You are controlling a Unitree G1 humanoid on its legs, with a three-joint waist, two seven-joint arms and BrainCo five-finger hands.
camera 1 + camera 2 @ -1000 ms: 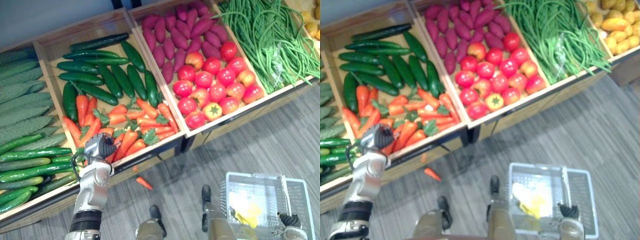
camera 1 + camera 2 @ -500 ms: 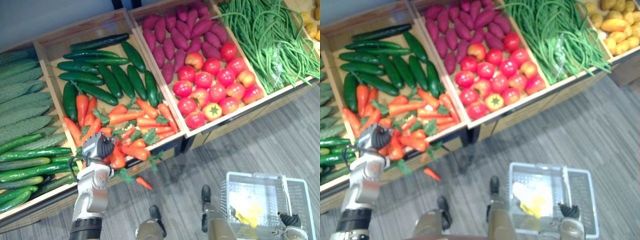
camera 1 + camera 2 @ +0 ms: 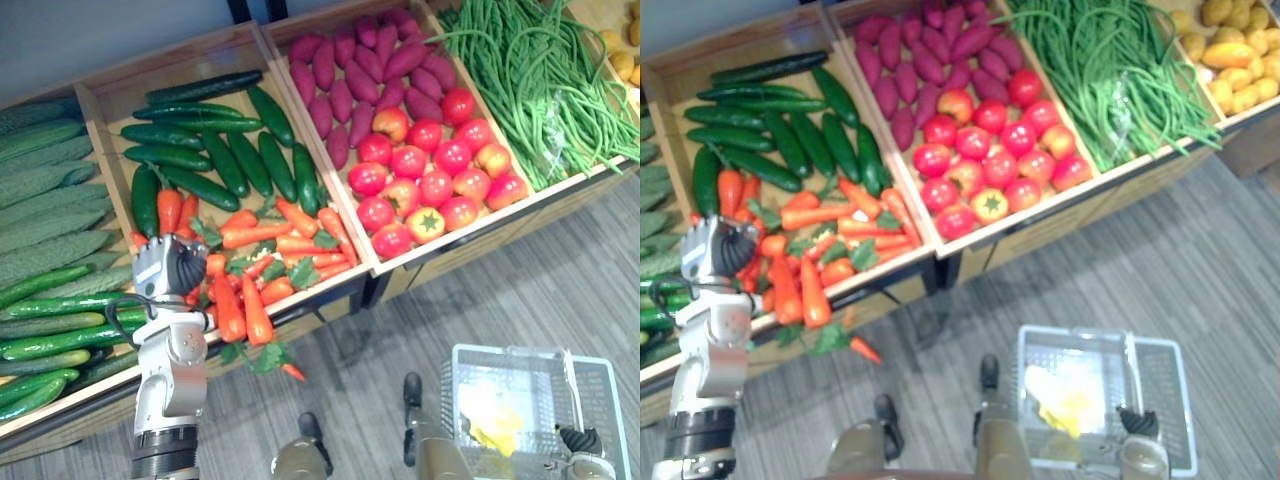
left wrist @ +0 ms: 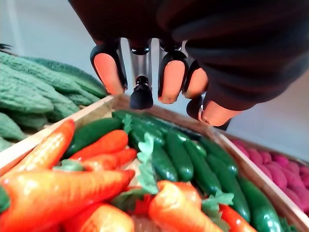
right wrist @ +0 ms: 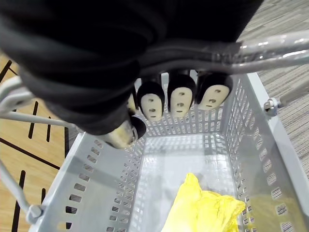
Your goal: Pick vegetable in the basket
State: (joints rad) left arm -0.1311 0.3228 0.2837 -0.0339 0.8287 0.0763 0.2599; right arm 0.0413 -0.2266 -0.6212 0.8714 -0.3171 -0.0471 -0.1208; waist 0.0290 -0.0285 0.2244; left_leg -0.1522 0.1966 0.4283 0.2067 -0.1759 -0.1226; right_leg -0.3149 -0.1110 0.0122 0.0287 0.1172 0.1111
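The left hand (image 3: pixel 168 268) has pulled back toward the robot's left over the last second, and the carrots (image 3: pixel 285 240) have slid with it. A pair (image 3: pixel 245 308) now lies lengthways across the front lip of the crate (image 3: pixel 100 98), leaves dangling, where the pile sat inside before. The stray carrot (image 3: pixel 293 372) on the floor is where it was.

The left hand's fingers are curled in toward the palm with nothing between them. It hovers over the left end of the carrot pile, and in its wrist view it looks clear of the carrots. The carrots fill the front half of the crate, with cucumbers (image 3: pixel 225 160) behind them.

By my judgement a carrot is stiff, fairly light and smooth. It tapers, so a grip near the tip would likely squeeze it out. The thick upper half, taken across the body, looks the better hold, not the soft leaves. The pile is loose, so neighbouring carrots may roll off the lip.

Low on the right, the right hand (image 3: pixel 580 441) has its fingers open and empty over the basket (image 3: pixel 520 358). Something yellow (image 5: pixel 203 210) lies inside — I cannot tell what.

No label or writing can be read on crate or basket.
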